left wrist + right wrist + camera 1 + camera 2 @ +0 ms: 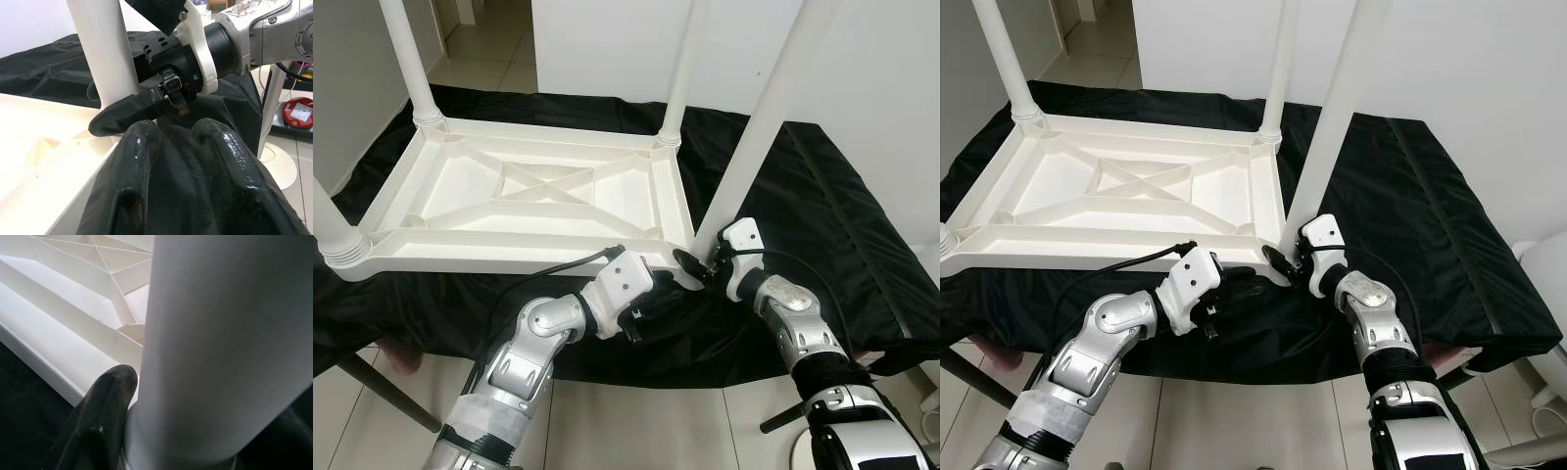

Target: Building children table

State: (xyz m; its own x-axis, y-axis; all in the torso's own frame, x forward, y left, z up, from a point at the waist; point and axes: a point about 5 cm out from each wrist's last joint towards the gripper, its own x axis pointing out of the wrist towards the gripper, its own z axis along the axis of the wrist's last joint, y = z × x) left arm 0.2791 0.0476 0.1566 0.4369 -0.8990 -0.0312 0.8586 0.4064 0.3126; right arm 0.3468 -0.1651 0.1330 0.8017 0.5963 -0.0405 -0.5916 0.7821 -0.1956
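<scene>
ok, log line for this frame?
right gripper: shut on table leg | left gripper: in front of tabletop edge | three legs seated

Silver jointed arms, white wrist housings, black cables, glossy, seemingly rubbery black fingers [146,171].

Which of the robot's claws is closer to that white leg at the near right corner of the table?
The right gripper: its fingers clasp the base of the leg. The left gripper rests just beside, in front of the tabletop's edge.

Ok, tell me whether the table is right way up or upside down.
Upside down. The white table top lies on the black cloth with its ribbed underside facing up, and its legs point upward. The right tool is at the near-corner leg.
</scene>
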